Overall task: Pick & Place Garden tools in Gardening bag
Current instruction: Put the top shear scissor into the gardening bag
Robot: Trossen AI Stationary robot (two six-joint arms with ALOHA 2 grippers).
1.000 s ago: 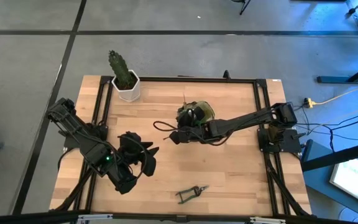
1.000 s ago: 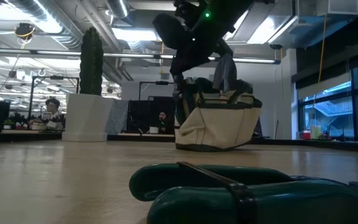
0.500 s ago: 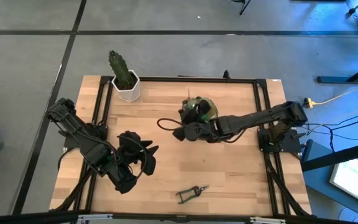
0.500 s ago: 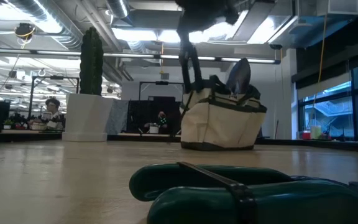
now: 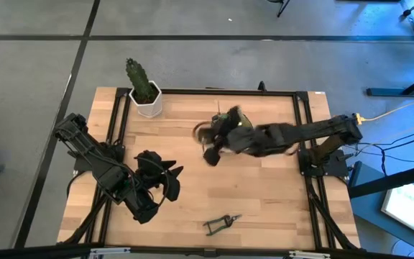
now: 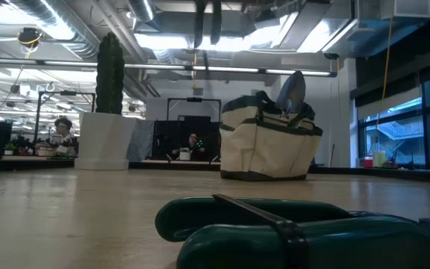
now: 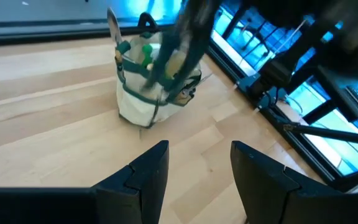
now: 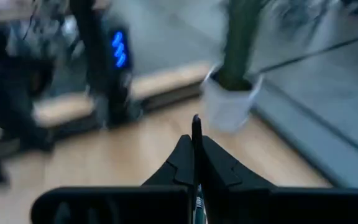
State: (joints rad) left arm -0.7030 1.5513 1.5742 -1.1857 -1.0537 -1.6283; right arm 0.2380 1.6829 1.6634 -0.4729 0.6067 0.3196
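The gardening bag stands upright on its base at the table's middle far side. It also shows in the low view and the left wrist view. A silver trowel blade and a green spray bottle stick out of its mouth. The pruning shears lie near the front edge. My right gripper is raised just in front of the bag, shut. My left gripper is open and empty at the near left. My right gripper has a thin dark strip between its shut fingertips. Which thing it is cannot be told. It is lifted clear of the table, and two dark strands hang below the gripper in the low view.
A green cactus in a white pot stands at the far left corner. The black frame rails run along the table's sides. Bare wood lies between my left gripper and the bag. The shears' handles fill the low view's foreground.
My right gripper has risen quickly from beside the bag's mouth. The bag, which leaned toward the table's left, has come upright and shifted slightly toward the far right.
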